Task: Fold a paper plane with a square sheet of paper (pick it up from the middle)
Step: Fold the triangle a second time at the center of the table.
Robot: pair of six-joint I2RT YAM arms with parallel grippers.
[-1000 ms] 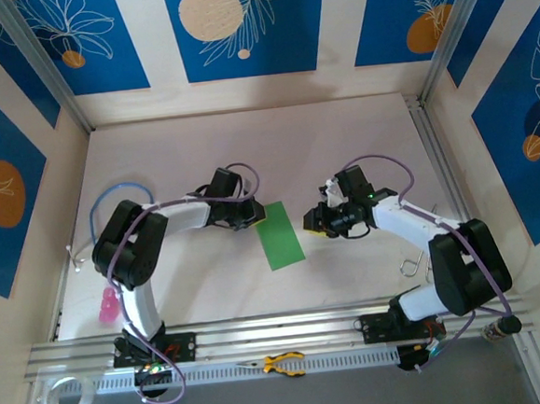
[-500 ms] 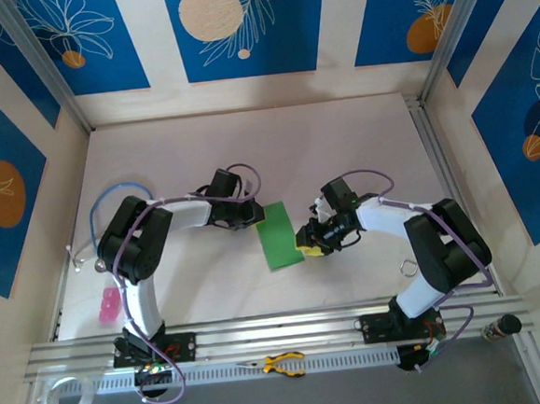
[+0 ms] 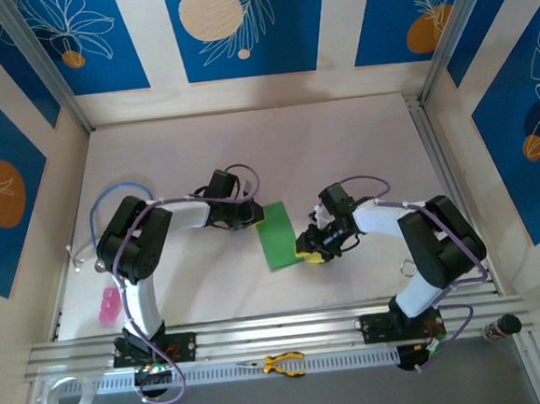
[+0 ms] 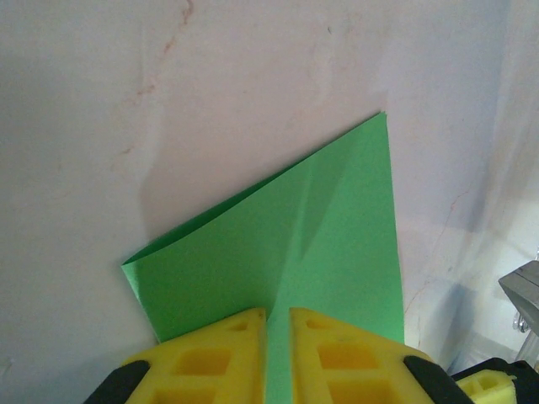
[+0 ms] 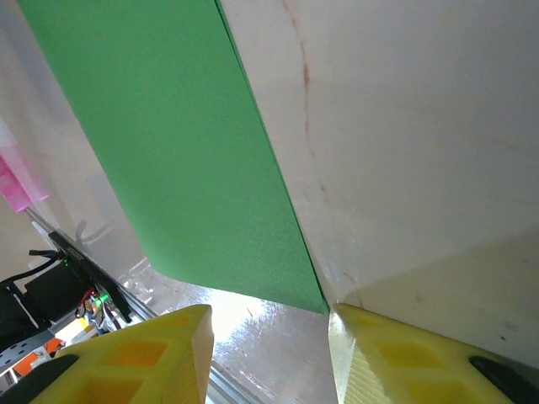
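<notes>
The square sheet of paper (image 3: 279, 236) is bright green and lies in the middle of the table, folded over into a narrow rectangle. My left gripper (image 3: 255, 216) is at its upper left edge. In the left wrist view the yellow fingers (image 4: 219, 353) are slightly apart over the paper (image 4: 328, 244), with a fold line running out from between them. My right gripper (image 3: 307, 249) is low over the table at the sheet's lower right corner and stands open. In the right wrist view that corner of the paper (image 5: 185, 168) points toward the gap of the right gripper (image 5: 269, 337), with nothing held.
A pink object (image 3: 108, 306) lies at the left edge, and a blue cable loop (image 3: 119, 190) sits behind it. Yellow-handled pliers (image 3: 283, 362) and a tape roll (image 3: 61, 398) rest on the front rail. A small metal hook (image 3: 408, 267) lies right of the paper.
My right gripper has swung left and down to the paper's lower right corner and its jaws have spread a little. The left gripper has stayed in place.
</notes>
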